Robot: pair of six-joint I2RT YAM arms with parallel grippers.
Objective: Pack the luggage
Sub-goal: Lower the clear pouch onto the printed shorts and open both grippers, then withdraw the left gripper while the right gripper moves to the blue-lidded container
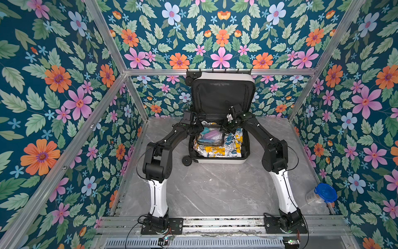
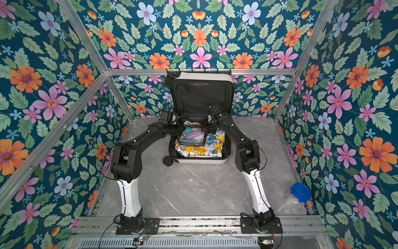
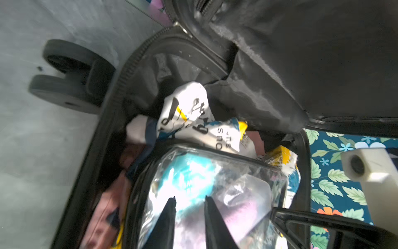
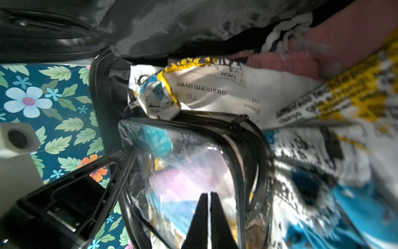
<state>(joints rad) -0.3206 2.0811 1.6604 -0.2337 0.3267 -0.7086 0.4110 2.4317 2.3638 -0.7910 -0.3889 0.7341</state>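
Observation:
The white luggage (image 1: pixel 217 161) (image 2: pixel 198 160) lies open at the back middle of the table, its black-lined lid (image 1: pixel 224 94) standing up against the rear wall. Inside, a clear black-edged pouch (image 1: pixel 210 138) (image 2: pixel 192 137) (image 3: pixel 215 179) (image 4: pixel 189 172) rests on a white, yellow and blue printed cloth (image 1: pixel 221 148) (image 4: pixel 237 90). My left gripper (image 1: pixel 200 129) (image 3: pixel 189 197) hovers over the pouch's left end, jaws a little apart with nothing seen between them. My right gripper (image 1: pixel 226 127) (image 4: pixel 207 193) is over the pouch's far right corner, tips shut together.
A clear jar with a blue lid (image 1: pixel 323 193) (image 2: pixel 299 193) stands at the table's right edge near the front. The luggage's black wheel (image 1: pixel 187 160) (image 3: pixel 69 75) juts out at its front left. Floral walls and aluminium rails enclose the grey marble table (image 1: pixel 204 189).

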